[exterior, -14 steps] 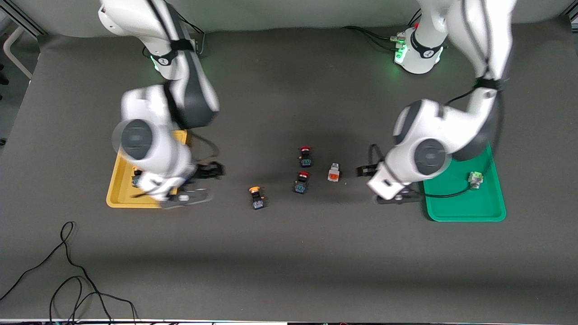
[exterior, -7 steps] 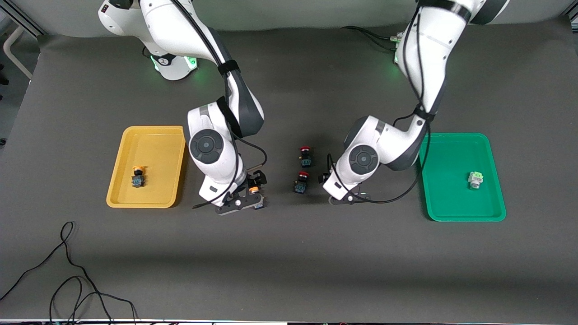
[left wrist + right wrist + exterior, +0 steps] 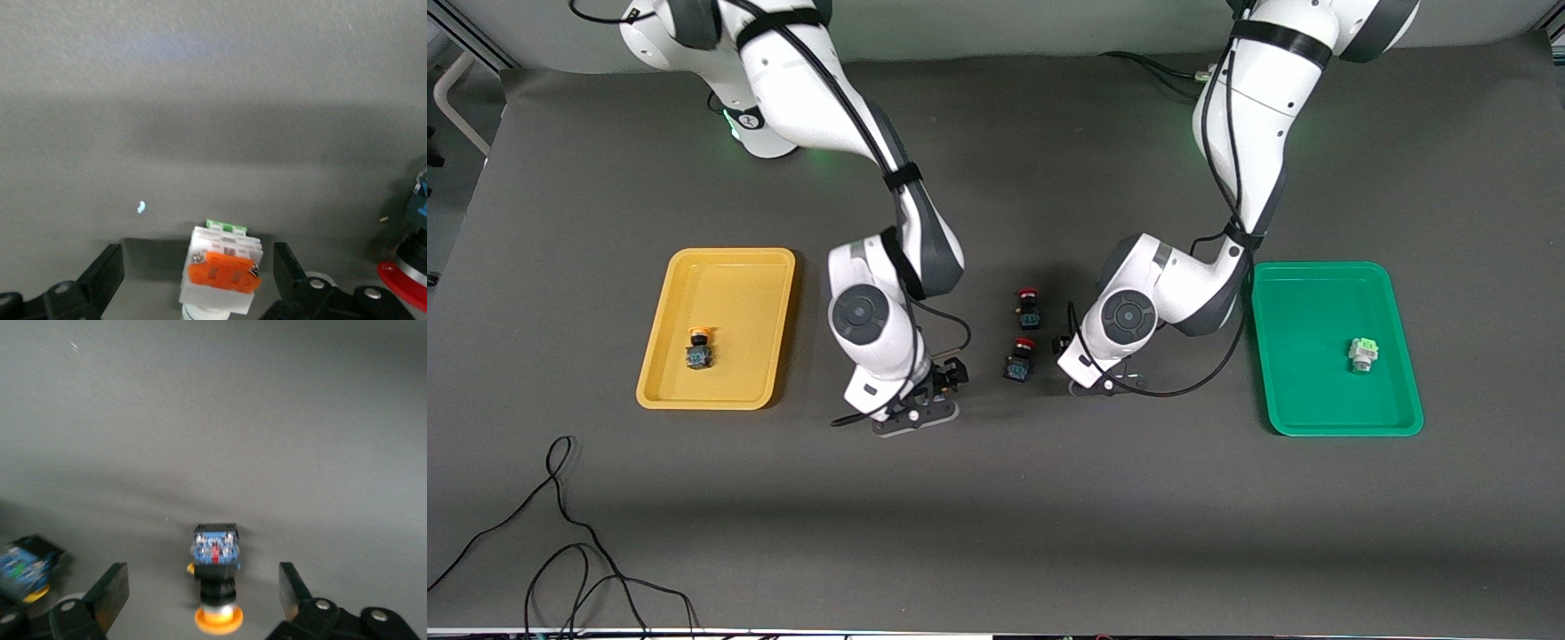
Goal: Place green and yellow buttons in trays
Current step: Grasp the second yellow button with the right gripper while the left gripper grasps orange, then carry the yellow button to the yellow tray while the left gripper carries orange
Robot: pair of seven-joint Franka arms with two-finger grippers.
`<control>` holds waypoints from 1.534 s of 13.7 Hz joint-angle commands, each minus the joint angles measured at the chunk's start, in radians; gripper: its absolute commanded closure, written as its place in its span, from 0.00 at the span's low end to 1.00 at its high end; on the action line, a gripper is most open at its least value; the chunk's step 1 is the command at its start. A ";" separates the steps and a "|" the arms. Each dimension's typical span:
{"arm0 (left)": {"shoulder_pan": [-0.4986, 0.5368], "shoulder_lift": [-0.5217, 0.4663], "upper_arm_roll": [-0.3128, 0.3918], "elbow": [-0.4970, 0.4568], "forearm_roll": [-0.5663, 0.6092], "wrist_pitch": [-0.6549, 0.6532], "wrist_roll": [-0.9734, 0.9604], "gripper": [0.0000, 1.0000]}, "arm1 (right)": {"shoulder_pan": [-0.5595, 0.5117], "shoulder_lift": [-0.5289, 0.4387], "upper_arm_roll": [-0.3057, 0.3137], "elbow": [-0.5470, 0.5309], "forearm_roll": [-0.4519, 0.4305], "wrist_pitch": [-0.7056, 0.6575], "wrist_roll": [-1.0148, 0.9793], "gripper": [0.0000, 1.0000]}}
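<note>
Straddling round-capped yellow button [image 3: 215,579], right end effector [image 3: 200,600]

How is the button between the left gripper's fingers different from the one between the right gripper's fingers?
The button at the left gripper, seen in the left wrist view, is a white-bodied button with an orange block and a green edge. The one at the right gripper is a dark-bodied button with a round yellow-orange cap and a blue end. Both rest on the table between open fingers, ungrasped.
</note>
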 commanded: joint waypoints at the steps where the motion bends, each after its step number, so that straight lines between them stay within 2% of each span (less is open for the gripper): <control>1: -0.026 -0.023 0.019 -0.028 0.005 0.014 -0.017 0.00 | -0.007 0.060 0.000 0.031 0.033 0.039 -0.006 0.00; 2: -0.026 -0.023 0.019 -0.028 0.007 0.014 -0.015 0.09 | -0.007 0.065 0.000 0.031 0.033 0.040 -0.003 0.00; 3: -0.026 -0.023 0.019 -0.028 0.007 0.014 -0.012 0.66 | -0.007 0.068 0.000 0.031 0.033 0.040 -0.003 0.00; 4: -0.025 -0.028 0.019 -0.028 0.005 0.011 -0.028 1.00 | -0.009 0.076 0.000 0.031 0.035 0.043 -0.003 0.04; 6: -0.023 -0.043 0.019 -0.028 0.007 -0.013 -0.093 1.00 | -0.009 0.084 0.005 0.031 0.035 0.060 0.006 0.48; 8: -0.013 -0.084 0.022 -0.017 0.007 -0.089 -0.066 1.00 | -0.009 0.081 0.005 0.031 0.035 0.059 0.014 0.76; 9: -0.010 -0.116 0.028 -0.012 0.007 -0.126 -0.057 1.00 | -0.007 0.076 0.003 0.033 0.035 0.057 0.038 0.85; 12: 0.067 -0.239 0.036 0.008 0.007 -0.330 0.035 1.00 | -0.004 0.047 0.003 0.039 0.033 0.028 0.072 0.89; 14: 0.133 -0.313 0.036 0.049 0.005 -0.491 0.115 1.00 | -0.006 0.019 -0.003 0.057 0.033 -0.050 0.083 0.90; 16: 0.215 -0.343 0.039 0.116 0.008 -0.652 0.237 1.00 | -0.007 -0.043 -0.009 0.071 0.030 -0.149 0.107 0.91; 18: 0.333 -0.348 0.039 0.149 0.039 -0.716 0.445 1.00 | -0.001 -0.120 -0.030 0.083 0.025 -0.261 0.179 0.91; 21: 0.472 -0.321 0.040 0.124 0.073 -0.676 0.655 1.00 | 0.008 -0.223 -0.062 0.076 -0.020 -0.381 0.247 0.91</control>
